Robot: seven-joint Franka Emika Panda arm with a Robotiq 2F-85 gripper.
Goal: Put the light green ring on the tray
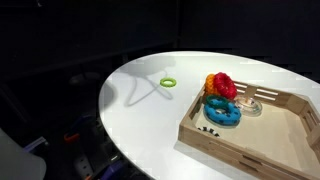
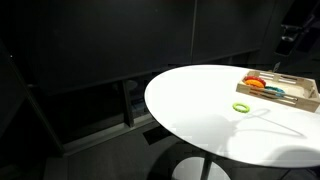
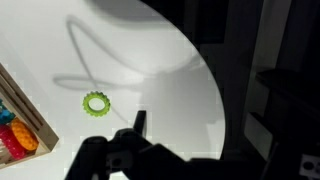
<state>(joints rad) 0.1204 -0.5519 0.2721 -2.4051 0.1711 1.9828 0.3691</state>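
The light green ring [image 1: 169, 82] lies flat on the white round table, apart from the tray. It also shows in an exterior view [image 2: 242, 106] and in the wrist view [image 3: 97, 103]. The light-wood tray [image 1: 262, 148] sits on the table's edge side; it also shows in an exterior view [image 2: 296, 101] and at the left edge of the wrist view [image 3: 30, 112]. My gripper [image 3: 152, 126] hangs high above the table, right of the ring and well clear of it. One thin finger stands alone against the table; the other is lost in the dark. It holds nothing.
Inside the tray are a red, orange and green pile of rings [image 1: 220, 85], a larger blue ring [image 1: 222, 113] and a pale disc [image 1: 249, 103]. The table [image 1: 140, 120] drops off into dark surroundings on all sides. The arm [image 2: 290, 36] shows dimly above the tray.
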